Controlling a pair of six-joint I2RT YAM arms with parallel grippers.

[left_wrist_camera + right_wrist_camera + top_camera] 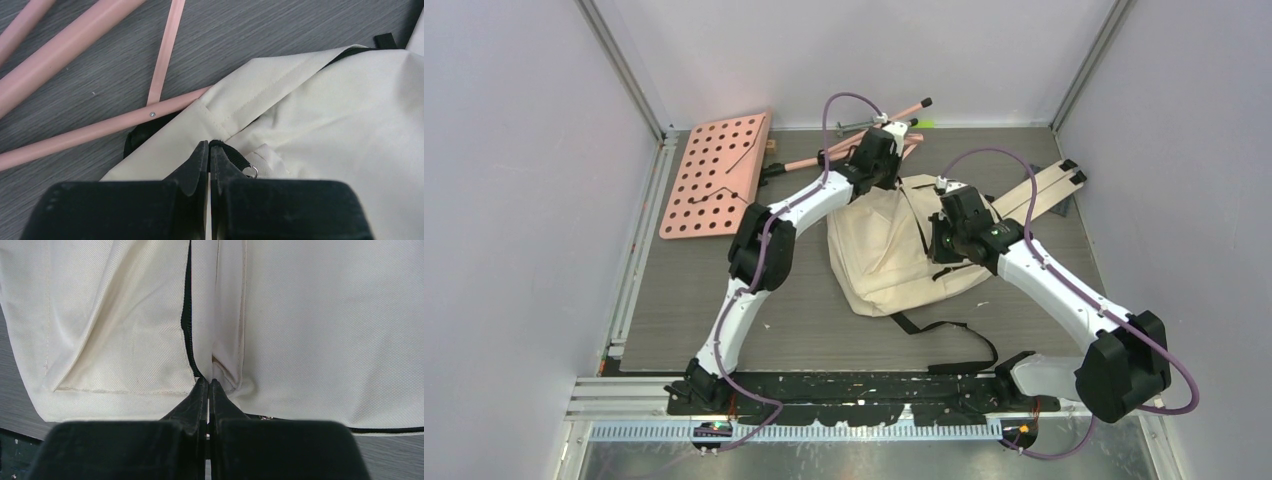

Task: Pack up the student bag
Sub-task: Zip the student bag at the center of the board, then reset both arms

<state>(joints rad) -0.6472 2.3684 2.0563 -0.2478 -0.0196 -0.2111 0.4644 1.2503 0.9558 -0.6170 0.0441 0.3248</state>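
Top view, bag: the student bag (pixel 886 250) lies slumped in the middle of the table (pixel 724 310), its straps trailing near and to the far right, probably so both arms can reach it.
Top view, left arm: it stretches far and inward, and the left gripper (pixel 882 178) points down at the bag's far-left corner.
Top view, right arm: it bends at the elbow and comes in from the right, with the right gripper (pixel 941 246) low over the bag's right half.
Top view, clutter: a pink perforated board (pixel 717 175) lies at the far left.
Left wrist view, grip: the jaws are pressed together with their tips on a black tab (pixel 226 150) at the bag's seam. A metal ring (pixel 251 172) sits just beside it and pink tubes (pixel 75 42) lie beyond. I can't tell whether the tab is pinched.
Right wrist view, grip: the jaws are closed tight with their tips at the foot of the black zipper (pixel 187 315), likely to work the bag's opening. I can't tell whether any cloth is nipped.
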